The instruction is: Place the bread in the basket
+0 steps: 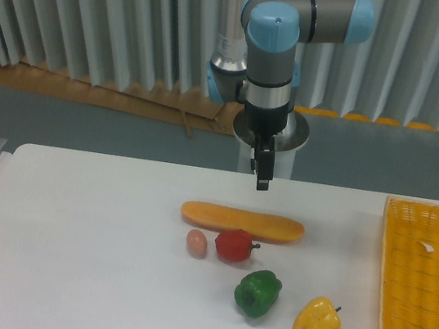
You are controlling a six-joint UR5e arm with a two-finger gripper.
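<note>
Bread (242, 222) – one, basket (425, 282) – one, three peppers (257, 293), one egg (196, 243)

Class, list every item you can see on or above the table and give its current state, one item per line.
bread: lying flat on table, ungrasped
basket: at the right edge, no food visible inside
gripper: above bread, holding nothing
red pepper: on table
green pepper: on table
yellow pepper: on table
egg: on table

arm (274, 48): grey tubes | light-blue joint caps | silver wrist ring | slim black jaws
</note>
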